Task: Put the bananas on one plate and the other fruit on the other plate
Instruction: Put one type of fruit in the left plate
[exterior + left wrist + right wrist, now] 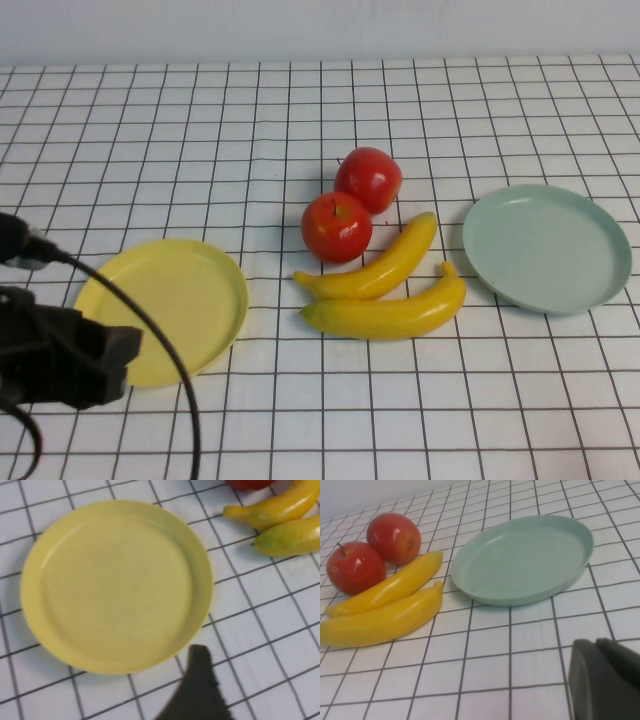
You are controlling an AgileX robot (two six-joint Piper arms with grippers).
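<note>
Plates number two: a round shallow yellow plate (165, 305) at the left and a round pale grey-green plate (546, 247) at the right, both bare. Two glossy yellow bananas (385, 290) lie side by side between them, beside two shiny red apples (350, 205) that touch. The left gripper (60, 355) is seen beside the yellow plate; the right gripper (605, 680) is near the green one.
</note>
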